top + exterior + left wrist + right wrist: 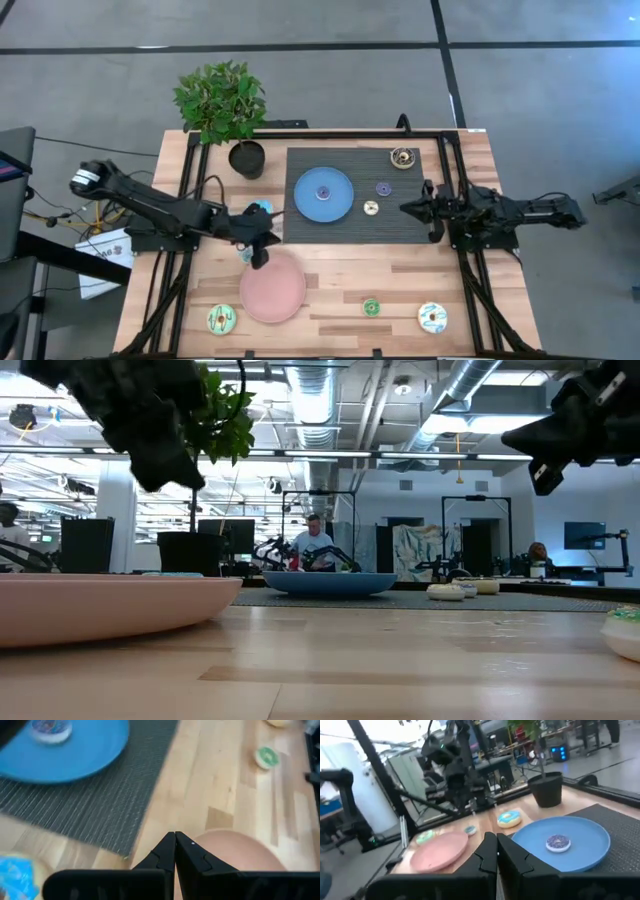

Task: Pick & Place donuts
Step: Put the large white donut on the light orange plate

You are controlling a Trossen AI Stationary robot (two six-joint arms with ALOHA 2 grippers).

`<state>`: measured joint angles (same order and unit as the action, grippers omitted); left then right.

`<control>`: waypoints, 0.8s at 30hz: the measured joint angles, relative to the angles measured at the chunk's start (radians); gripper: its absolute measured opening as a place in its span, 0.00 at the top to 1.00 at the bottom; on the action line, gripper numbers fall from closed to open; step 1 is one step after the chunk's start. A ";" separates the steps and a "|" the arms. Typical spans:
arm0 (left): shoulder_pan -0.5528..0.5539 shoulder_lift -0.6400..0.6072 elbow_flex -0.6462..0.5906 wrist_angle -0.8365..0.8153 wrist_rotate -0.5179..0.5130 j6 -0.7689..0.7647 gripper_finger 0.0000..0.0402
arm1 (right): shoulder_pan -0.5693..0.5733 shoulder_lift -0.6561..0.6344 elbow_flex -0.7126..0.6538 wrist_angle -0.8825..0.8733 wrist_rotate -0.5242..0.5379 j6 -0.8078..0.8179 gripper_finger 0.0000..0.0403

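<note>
Two dark jointed arms, matte black left pincer (259, 259) and right pincer (405, 208), pointed wedge-shaped fingertips

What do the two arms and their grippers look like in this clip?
Both arms are dark, near-black, jointed segments. The left arm has a pale, silver-white band at its elbow. The left gripper and the right gripper each have two matte black fingers tapering to wedge-shaped tips. No markings are legible.
</note>
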<state>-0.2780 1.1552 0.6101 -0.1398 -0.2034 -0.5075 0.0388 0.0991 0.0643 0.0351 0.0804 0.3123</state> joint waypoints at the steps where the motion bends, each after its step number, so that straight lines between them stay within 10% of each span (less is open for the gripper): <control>1: -0.013 -0.011 -0.020 0.047 -0.001 0.044 1.00 | 0.000 0.017 0.000 0.020 0.006 0.031 1.00; 11: -0.105 -0.232 -0.187 0.216 -0.068 0.203 1.00 | 0.128 0.409 0.256 -0.003 0.197 0.154 1.00; 18: -0.125 -0.438 -0.257 0.180 -0.070 0.184 1.00 | 0.265 0.833 0.640 -0.478 0.288 0.397 1.00; 24: -0.128 -0.541 -0.257 0.148 -0.070 0.177 1.00 | 0.402 1.115 0.945 -0.951 0.157 0.789 1.00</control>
<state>-0.4057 0.6145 0.3531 0.0086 -0.2733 -0.3302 0.4407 1.2143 1.0091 -0.9154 0.2370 1.1011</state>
